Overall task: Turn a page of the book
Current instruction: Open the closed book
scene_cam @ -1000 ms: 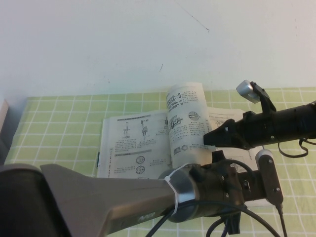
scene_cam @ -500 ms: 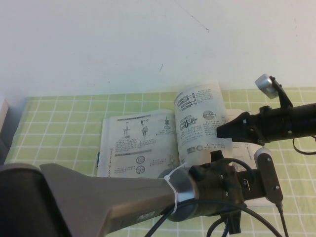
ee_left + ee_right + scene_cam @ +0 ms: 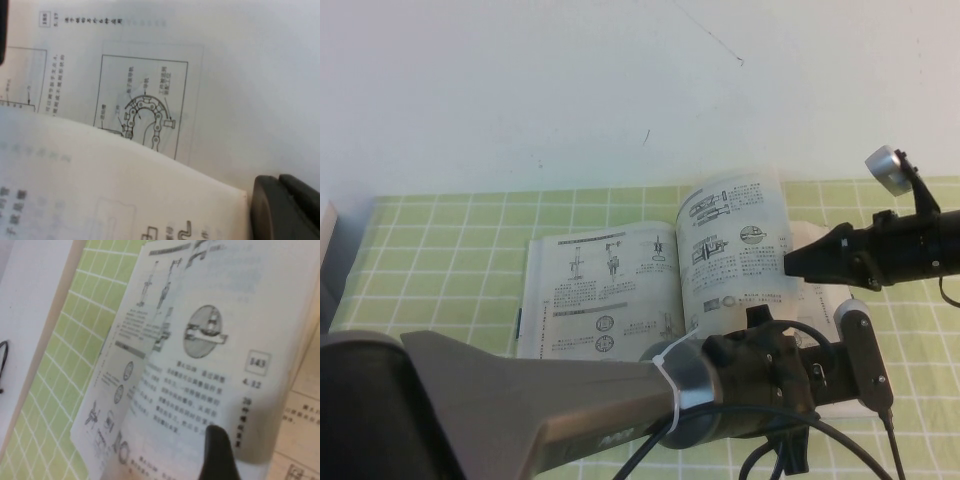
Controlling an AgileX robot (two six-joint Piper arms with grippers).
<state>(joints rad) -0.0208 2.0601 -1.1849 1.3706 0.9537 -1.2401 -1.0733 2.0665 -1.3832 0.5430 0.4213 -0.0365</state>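
The book (image 3: 610,290) lies open on the green-checked cloth of the desk (image 3: 440,230), toward the middle of the desk and nearer its far edge, where the cloth meets a plain white wall (image 3: 570,90). Its left-hand leaf lies flat and shows small drawings of fittings with lines of text. The page (image 3: 735,250) stands up from the spine, curling slightly, its printed face with rows of small mechanical cross-sections turned toward the robot's left. The right hand (image 3: 792,265) reaches in from the desk's right side, its dark tip at the standing page's right edge; the high view cannot settle whether it touches the sheet. In the right wrist view one dark finger (image 3: 216,452) shows against the lower part of that page (image 3: 215,360), and the hand's fingers are spread wide, with nothing clamped between them. The left hand (image 3: 840,370) sits at the near edge of the book, over its right-hand leaf, the arm filling the near part of the high view. In the left wrist view a dark finger (image 3: 285,207) lies just beside the corner of a raised sheet, above a flat leaf with a chain-like drawing; I cannot tell whether this hand is apart or together.
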